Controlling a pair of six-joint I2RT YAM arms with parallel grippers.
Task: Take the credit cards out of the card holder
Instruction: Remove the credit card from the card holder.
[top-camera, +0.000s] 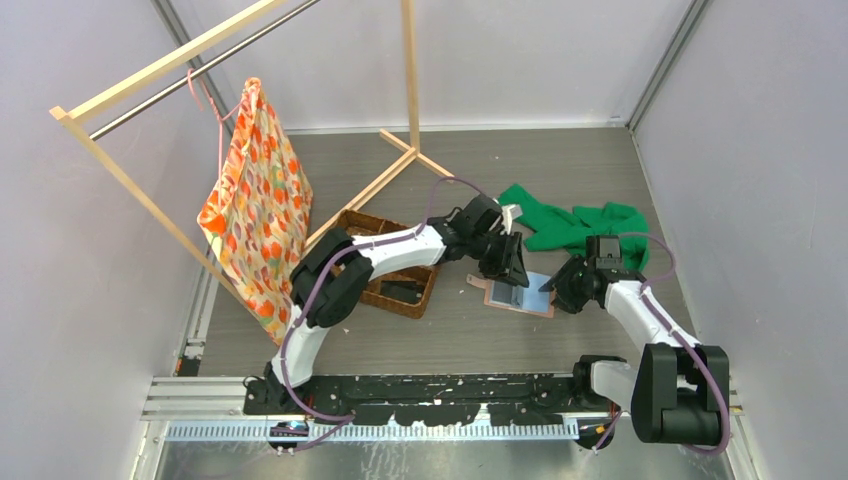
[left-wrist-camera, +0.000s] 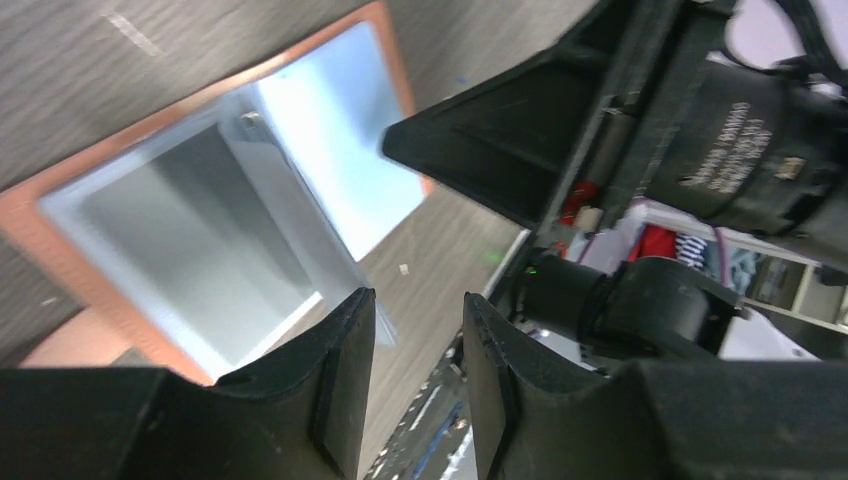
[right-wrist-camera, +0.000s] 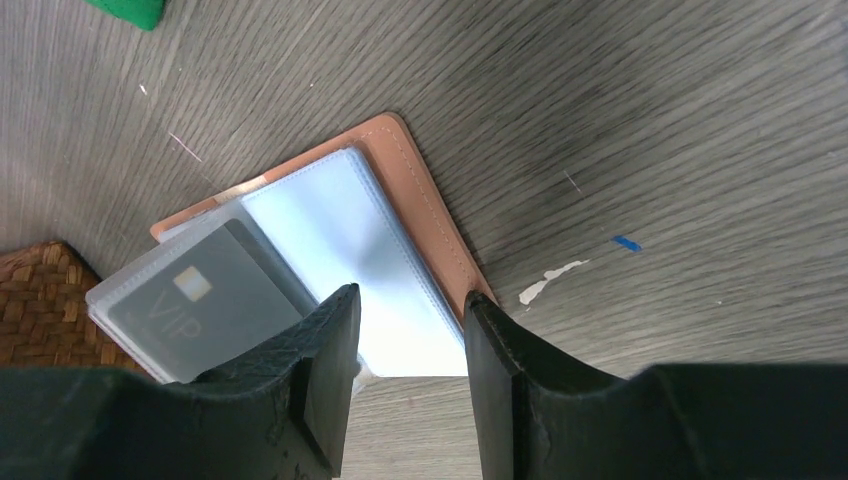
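As I judge it, the step in hand is getting hold of a card inside the open card holder (right-wrist-camera: 425, 200), which lies flat on the table (right-wrist-camera: 650, 120) between the two arms. The right gripper (right-wrist-camera: 410, 300) hangs just over its right edge. Its jaws are partly apart and clamp nothing, and a pale clear sleeve (right-wrist-camera: 340, 220) shows in the gap beneath them. To do this well, it should probably press on the pink cover rather than the loose sleeve, so the holder neither slides nor lifts when a card is drawn.

Just beyond, a grey card (right-wrist-camera: 200, 300) marked VIP sits inside a sleeve on the other half. The left gripper (left-wrist-camera: 420, 298) is over that farther side, its jaws also partly apart and empty, with a sleeve corner just beside one finger. It should close on the card's free edge alone and pull along the pocket's mouth, though I cannot tell which side that mouth is on. A woven basket (right-wrist-camera: 35, 290) stands near the holder's far corner.
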